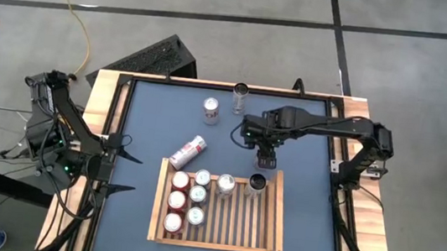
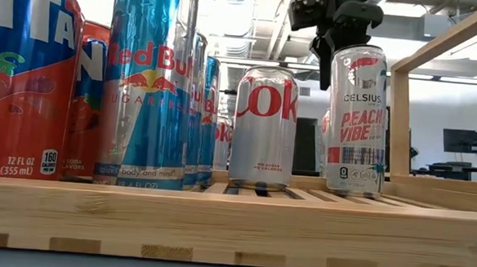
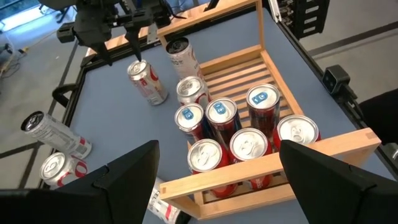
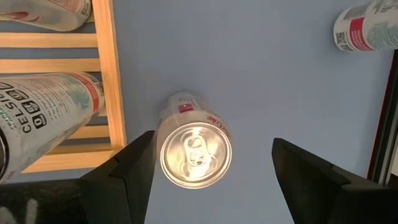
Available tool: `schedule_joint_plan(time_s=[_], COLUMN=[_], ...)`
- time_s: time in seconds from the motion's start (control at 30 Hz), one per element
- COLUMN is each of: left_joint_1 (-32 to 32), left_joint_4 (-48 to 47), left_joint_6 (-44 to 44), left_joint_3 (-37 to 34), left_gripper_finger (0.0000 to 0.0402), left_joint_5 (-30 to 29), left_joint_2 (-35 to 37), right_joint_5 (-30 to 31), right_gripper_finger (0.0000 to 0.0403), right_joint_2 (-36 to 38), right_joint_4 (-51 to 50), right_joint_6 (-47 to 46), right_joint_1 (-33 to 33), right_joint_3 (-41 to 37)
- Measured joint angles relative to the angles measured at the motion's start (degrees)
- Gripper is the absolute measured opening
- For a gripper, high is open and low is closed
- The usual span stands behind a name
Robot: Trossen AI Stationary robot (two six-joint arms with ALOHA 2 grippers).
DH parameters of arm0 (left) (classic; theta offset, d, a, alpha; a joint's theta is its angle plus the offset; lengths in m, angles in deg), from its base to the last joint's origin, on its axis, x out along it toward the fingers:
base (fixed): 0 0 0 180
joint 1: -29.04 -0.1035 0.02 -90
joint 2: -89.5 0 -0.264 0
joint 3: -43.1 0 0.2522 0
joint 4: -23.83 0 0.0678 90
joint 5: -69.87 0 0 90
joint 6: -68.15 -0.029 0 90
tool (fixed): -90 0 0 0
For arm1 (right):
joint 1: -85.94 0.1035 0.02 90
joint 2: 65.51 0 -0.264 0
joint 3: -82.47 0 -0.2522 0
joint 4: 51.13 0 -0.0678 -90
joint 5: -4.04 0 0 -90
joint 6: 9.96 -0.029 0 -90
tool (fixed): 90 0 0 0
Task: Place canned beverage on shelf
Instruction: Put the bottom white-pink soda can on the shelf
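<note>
The shelf, a light-wood slatted tray (image 1: 270, 232), holds several upright cans: red and blue ones at its left end, a silver Coke can (image 1: 225, 183) and a Celsius can (image 1: 257, 182) along its far rim. My right gripper (image 1: 265, 158) is open just beyond that rim. It is over a silver can with a red-and-white label (image 4: 196, 155) that stands upright on the blue tabletop. The fingers are still above the can's top and touch nothing. My left gripper (image 1: 121, 169) is open and empty at the table's left edge.
A can (image 1: 188, 151) lies on its side on the table beyond the tray's left end. Two more cans (image 1: 211, 110) (image 1: 239, 96) stand upright near the far edge. The tray's right half (image 1: 250, 221) has bare slats.
</note>
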Motion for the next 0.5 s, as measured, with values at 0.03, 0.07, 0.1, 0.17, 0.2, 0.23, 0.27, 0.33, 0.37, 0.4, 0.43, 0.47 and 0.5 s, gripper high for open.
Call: schedule_joint_plan(time_s=[0.03, 0.07, 0.1, 0.17, 0.2, 0.23, 0.27, 0.33, 0.37, 0.4, 0.43, 0.47, 0.5], left_joint_1=[0.0, 0.0, 0.0, 0.0, 0.0, 0.0, 0.0, 0.0, 0.0, 0.0, 0.0, 0.0, 0.0], left_joint_4=[0.0, 0.0, 0.0, 0.0, 0.0, 0.0, 0.1, 0.1, 0.2, 0.2, 0.2, 0.2, 0.2], left_joint_6=[0.0, 0.0, 0.0, 0.2, 0.2, 0.3, 0.3, 0.5, 0.7, 0.9, 0.9, 0.9, 0.9], left_joint_3=[0.0, 0.0, 0.0, 0.0, 0.0, 0.0, 0.0, 0.0, 0.0, 0.0, 0.0, 0.0, 0.0], left_gripper_finger=[0.0320, 0.0320, 0.0320, 0.0320, 0.0320, 0.0320, 0.0320, 0.0320, 0.0320, 0.0320, 0.0320, 0.0320, 0.0320], left_joint_5=[0.0, 0.0, 0.0, 0.0, 0.0, 0.0, 0.0, 0.0, -0.1, -0.1, -0.1, -0.1, -0.1], left_joint_2=[0.0, 0.0, 0.0, 0.0, 0.0, 0.0, 0.0, 0.0, 0.0, 0.0, 0.0, 0.0, 0.0], right_joint_5=[0.0, 0.0, 0.0, 0.0, 0.0, 0.0, 0.0, 0.0, 0.0, 0.0, -0.1, -0.1, -0.1], right_gripper_finger=[0.0286, 0.0286, 0.0286, 0.0286, 0.0286, 0.0286, 0.0286, 0.0286, 0.0286, 0.0286, 0.0286, 0.0286, 0.0286], right_joint_2=[0.0, 0.0, 0.0, 0.0, 0.0, 0.0, 0.0, 0.0, 0.0, 0.0, -0.1, -0.1, -0.1], right_joint_4=[0.0, 0.0, 0.0, -0.1, -0.2, -0.1, 0.2, 1.7, 2.3, 2.5, 2.4, 2.5, 2.8], right_joint_6=[0.0, 0.0, 0.0, 0.0, 0.0, 0.0, 0.1, 0.2, 0.1, 0.1, 0.0, 0.0, 0.0], right_joint_1=[0.2, 0.3, 0.4, 0.8, 1.1, 1.3, 1.6, 1.9, 2.0, 2.0, 1.9, 1.9, 1.9], right_joint_3=[0.0, 0.0, 0.0, 0.0, 0.0, 0.0, -0.3, -1.9, -3.0, -4.3, -5.5, -6.6, -7.7])
